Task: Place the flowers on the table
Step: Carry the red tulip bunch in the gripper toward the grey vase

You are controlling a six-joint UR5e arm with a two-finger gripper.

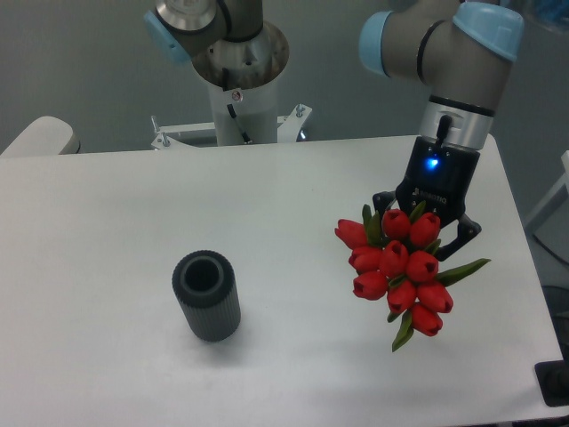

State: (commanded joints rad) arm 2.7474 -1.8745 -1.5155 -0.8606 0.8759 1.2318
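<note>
The flowers (400, 267), a bunch of red tulip buds with green leaves, hang at the right side of the white table (107, 222). My gripper (425, 227) is right behind and above the bunch, shut on its stems, which the buds hide. The buds point toward the camera and down. I cannot tell whether the bunch touches the tabletop.
A dark grey ribbed cylinder (207, 295) stands upright on the table at centre left, well apart from the flowers. The arm's base column (238, 84) stands beyond the table's far edge. The table's right edge (524, 267) runs close to the gripper.
</note>
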